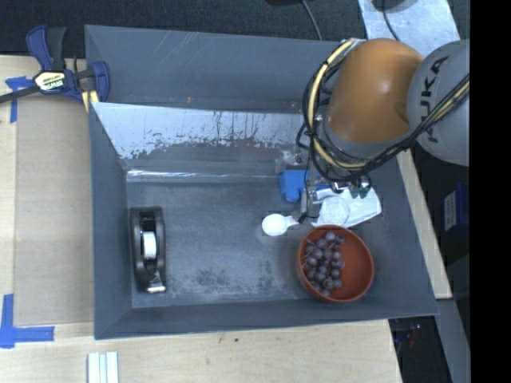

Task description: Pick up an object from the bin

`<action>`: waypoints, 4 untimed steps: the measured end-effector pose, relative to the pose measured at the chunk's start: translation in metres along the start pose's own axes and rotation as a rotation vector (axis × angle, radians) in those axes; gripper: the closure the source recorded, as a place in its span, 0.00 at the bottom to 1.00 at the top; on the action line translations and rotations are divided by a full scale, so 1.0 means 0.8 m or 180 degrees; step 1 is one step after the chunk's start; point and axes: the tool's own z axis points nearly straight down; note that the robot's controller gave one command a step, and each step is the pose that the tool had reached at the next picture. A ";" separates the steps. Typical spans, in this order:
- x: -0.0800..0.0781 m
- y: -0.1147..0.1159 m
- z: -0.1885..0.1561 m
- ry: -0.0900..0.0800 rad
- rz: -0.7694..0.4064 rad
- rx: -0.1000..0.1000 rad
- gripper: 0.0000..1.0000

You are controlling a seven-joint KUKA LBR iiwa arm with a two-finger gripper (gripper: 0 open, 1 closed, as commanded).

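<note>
At the right end of the grey metal bin [215, 214], close to the far wall, the gripper [313, 212] hangs low over the floor beneath the arm's rounded orange cover [371, 86] and its loops of cable. These hide it so much that I cannot tell whether it is open or closed, and nothing can be seen held in it. The step in hand looks like the descent onto a pick, with no grasp made yet. Three things lie close around the tip: a small blue block [291, 185] just to its far left, a white spoon just to its near left, and a flat crumpled white piece [357, 208] to its right, partly under the wrist. Which of them is aimed at cannot be told. The next move probably calls for settling squarely over one alone, since they lie near enough together that a loose approach could knock a neighbour aside. Just near of the tip stands a round reddish-brown bowl [361, 284] holding a cluster of dark purple grapes [325, 258]; its rim could catch the wrist. Well apart, at the left end, lies a black tape dispenser [149, 248], out of the way.
</note>
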 end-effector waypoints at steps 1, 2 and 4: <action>0.008 -0.012 0.015 -0.0016 0.0109 -0.0002 0.00; 0.018 -0.012 0.032 0.0001 0.0818 -0.0002 0.00; 0.013 -0.021 0.048 -0.0014 0.0366 -0.0001 0.00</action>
